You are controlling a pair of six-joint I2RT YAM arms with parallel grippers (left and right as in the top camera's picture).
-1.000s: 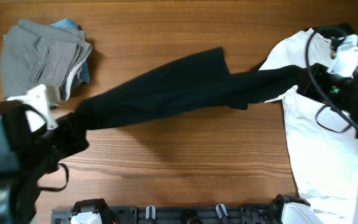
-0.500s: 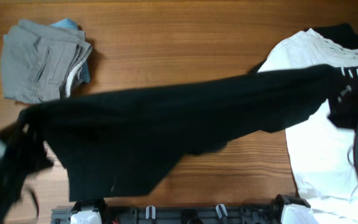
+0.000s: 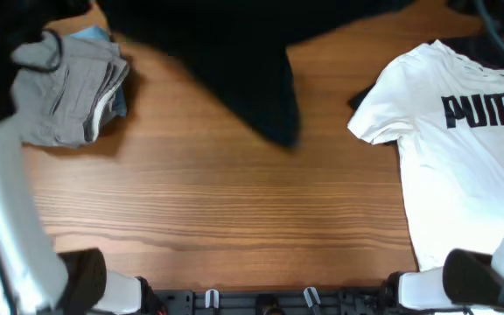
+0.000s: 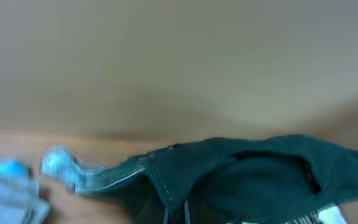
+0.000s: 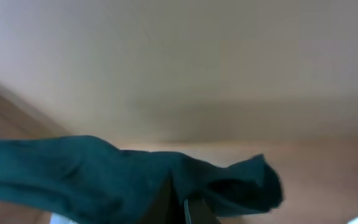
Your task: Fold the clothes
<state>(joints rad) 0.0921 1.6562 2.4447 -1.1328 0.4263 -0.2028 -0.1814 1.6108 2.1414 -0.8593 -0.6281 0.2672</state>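
We note the plain black fabric shorts (image 3: 252,52) off the wooden table (image 3: 234,219), blurred and strung across the top of the overhead frame, with one lobe sagging toward upper centre. Left gripper (image 4: 176,216): cloth gathers into it at the bottom edge of its wrist view. It is closed on the shorts, fingers mostly out of frame. Right gripper (image 5: 182,214): likewise pinched on bunched dark fabric at bottom centre. Folded grey shorts (image 3: 59,96) lie upper left on a pale blue cloth (image 3: 94,35). White T-shirt with black PUMA lettering (image 3: 462,175) lies flat at right.
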